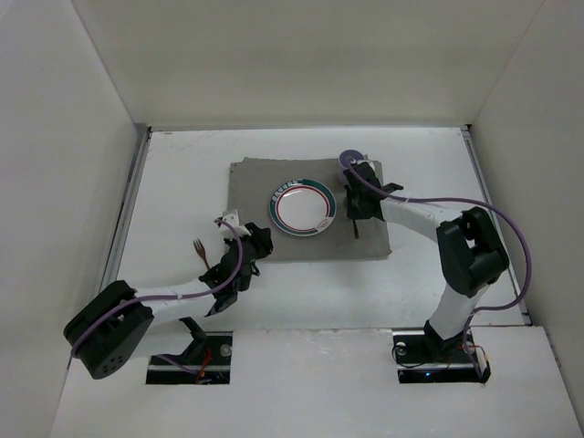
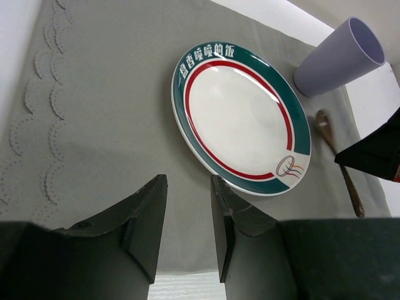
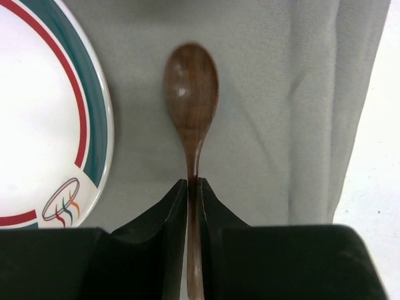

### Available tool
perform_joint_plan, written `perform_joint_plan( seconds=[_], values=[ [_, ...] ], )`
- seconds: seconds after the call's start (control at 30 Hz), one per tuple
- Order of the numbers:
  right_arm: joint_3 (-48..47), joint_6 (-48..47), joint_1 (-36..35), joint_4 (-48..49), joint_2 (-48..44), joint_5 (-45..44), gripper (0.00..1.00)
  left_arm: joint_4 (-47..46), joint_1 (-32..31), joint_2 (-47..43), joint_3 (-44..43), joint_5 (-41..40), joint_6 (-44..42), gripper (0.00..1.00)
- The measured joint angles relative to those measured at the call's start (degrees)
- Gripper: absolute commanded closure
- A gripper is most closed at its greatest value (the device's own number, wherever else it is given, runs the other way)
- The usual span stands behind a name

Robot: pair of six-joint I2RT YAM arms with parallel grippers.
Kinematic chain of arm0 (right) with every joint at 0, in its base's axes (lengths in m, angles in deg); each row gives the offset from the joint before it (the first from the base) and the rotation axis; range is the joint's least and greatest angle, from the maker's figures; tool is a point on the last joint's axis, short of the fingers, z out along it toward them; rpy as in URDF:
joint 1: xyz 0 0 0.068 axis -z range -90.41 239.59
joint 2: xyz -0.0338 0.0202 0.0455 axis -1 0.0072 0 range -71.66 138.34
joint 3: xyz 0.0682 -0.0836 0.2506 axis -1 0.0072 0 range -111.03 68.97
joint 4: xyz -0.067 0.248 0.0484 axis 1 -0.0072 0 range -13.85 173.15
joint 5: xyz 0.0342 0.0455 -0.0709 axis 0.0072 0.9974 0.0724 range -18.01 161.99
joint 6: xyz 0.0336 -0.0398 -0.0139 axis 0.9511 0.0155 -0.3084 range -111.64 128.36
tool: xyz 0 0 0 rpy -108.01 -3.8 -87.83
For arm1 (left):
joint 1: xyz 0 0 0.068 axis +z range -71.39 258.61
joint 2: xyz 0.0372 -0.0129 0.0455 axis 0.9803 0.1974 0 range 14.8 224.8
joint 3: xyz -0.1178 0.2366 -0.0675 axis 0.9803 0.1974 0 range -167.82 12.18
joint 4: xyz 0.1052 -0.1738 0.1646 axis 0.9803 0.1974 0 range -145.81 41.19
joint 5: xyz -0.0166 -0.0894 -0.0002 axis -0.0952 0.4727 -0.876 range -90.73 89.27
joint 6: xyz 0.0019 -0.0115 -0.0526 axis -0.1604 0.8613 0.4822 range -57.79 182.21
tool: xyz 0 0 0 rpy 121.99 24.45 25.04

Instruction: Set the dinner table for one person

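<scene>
A grey cloth mat (image 1: 251,196) lies on the white dinner table (image 1: 182,173). A white plate (image 1: 302,206) with a green and red rim sits in the mat's middle. A lilac cup (image 1: 349,158) stands at the mat's far right corner. Right of the plate a brown wooden spoon (image 3: 190,94) lies on the mat, bowl pointing away, with my right gripper (image 3: 194,182) shut on its handle. My left gripper (image 2: 187,181) hangs open over the mat's near edge, short of the plate (image 2: 240,115), with nothing between its fingers. A fork (image 1: 200,253) lies on the bare table, left of the mat.
Metal rails (image 1: 128,210) run along the table's side edges, with white walls beyond them. The right arm's black wrist (image 2: 375,153) shows beside the spoon (image 2: 337,156) in the left wrist view. The mat's right edge (image 3: 350,125) is close to the spoon.
</scene>
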Motion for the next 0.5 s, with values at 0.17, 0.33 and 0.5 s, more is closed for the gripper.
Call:
perform_joint_plan(
  seconds=[0.17,0.33,0.5],
  values=[
    [0.0,0.2,0.0,1.0,0.7,0.7,0.82,0.0,0.0,0.3,-0.5,0.0,0.0,0.68],
    [0.0,1.2,0.0,1.6,0.8,1.0,0.66,0.0,0.0,0.3,-0.6,0.0,-0.1,0.68],
    [3.3,1.9,0.0,2.0,-4.1,0.6,0.5,0.8,0.0,0.2,-1.2,0.0,-0.5,0.68]
  ],
)
